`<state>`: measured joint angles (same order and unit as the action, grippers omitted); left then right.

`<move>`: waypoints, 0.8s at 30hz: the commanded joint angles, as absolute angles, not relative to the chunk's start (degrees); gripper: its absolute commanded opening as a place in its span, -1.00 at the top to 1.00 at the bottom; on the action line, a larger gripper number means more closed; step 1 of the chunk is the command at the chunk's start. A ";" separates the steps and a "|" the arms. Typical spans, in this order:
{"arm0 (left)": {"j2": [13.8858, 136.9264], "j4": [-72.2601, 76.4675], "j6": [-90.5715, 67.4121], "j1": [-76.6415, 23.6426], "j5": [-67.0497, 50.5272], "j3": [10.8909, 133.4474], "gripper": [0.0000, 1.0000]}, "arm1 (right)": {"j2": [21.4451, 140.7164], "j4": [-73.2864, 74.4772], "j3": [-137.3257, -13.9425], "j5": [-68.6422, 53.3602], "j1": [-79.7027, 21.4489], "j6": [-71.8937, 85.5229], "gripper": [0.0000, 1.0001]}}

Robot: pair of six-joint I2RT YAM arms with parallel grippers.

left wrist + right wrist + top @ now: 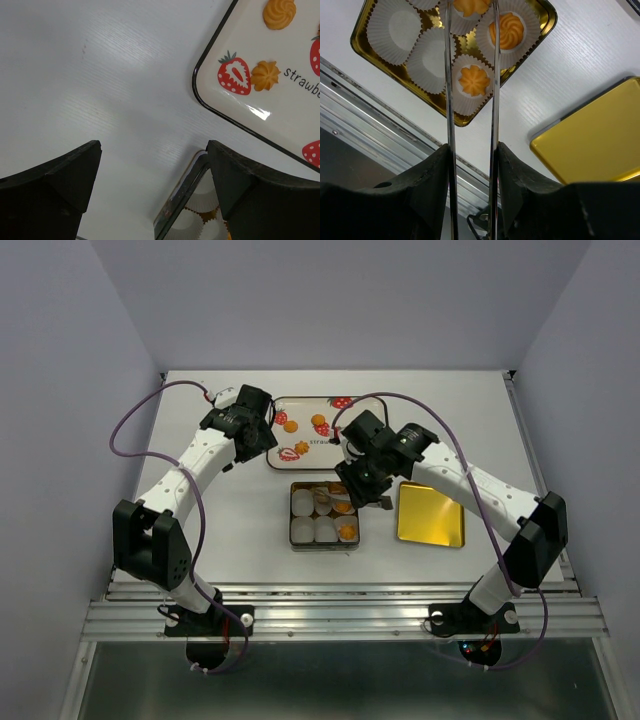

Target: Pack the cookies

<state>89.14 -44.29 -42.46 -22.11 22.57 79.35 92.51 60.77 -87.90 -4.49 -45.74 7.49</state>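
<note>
From above, the strawberry-printed tray (305,412) lies at the desk's (220,530) far middle with cookies (291,426) on it. The open tin (325,549) sits in front of it, with 2 cookies showing in its right-hand paper cups (303,530). A gold lid (430,515) lies to the tin's right. The left gripper (264,443) hangs just left of the tray, and the right gripper (362,490) is over the tin's far right corner.

In the left wrist view the jaws are spread wide and empty above bare desk. 2 cookies lie near the tray's corner.

In the right wrist view the fingers clamp metal tongs (494,75), whose blades stand apart over the tin. 3 cookies sit in cups there.
</note>
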 commanded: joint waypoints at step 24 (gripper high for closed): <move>87.45 -43.42 -40.52 -22.15 24.79 79.63 -0.98 | 93.16 57.48 -87.89 -3.43 -47.37 7.21 0.00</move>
<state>89.14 -43.48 -41.45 -22.11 22.94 79.35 93.36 59.46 -87.88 -4.25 -46.92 7.49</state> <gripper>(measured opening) 0.987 0.493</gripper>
